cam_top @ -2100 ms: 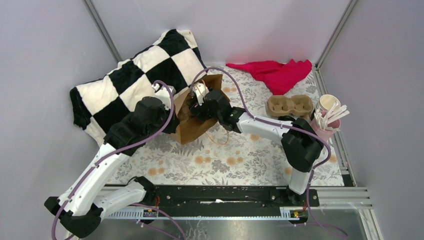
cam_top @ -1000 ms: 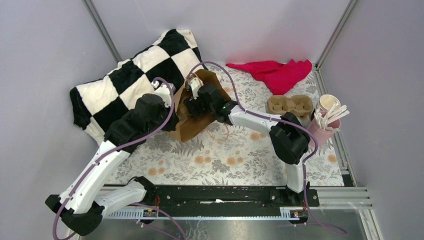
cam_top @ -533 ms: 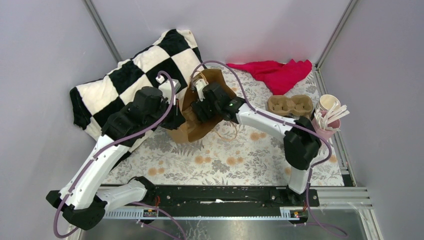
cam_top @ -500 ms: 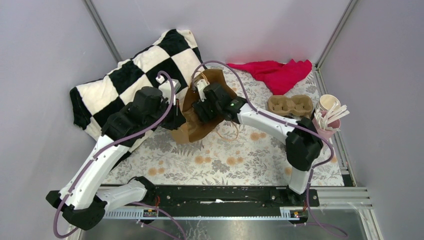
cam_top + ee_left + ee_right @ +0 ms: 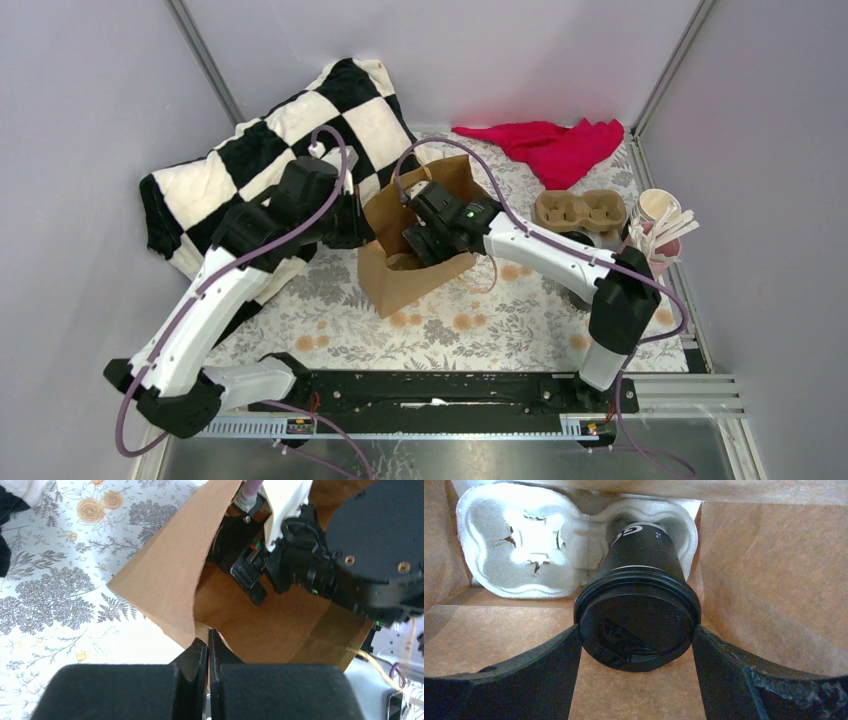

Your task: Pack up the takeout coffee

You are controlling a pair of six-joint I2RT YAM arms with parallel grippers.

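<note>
Right gripper (image 5: pixel 636 630): fingers clamped on lid rim of coffee cup (image 5: pixel 639 605), deep inside paper bag (image 5: pixel 400 285). Left gripper (image 5: pixel 207 647): pinched shut on bag edge, holding mouth open. Cup upright, base seated in right cell of white pulp carrier (image 5: pixel 509 545) on bag floor; left cell empty. Judgement: placement nearly done; release and withdrawal remain. Cup black, lid on, no spill seen.

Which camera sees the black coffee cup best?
The right wrist view: the black coffee cup fills the middle, standing in a white tray inside the brown bag. In the top external view the right arm and bag hide it. The left wrist view shows only bag and arm.
</note>
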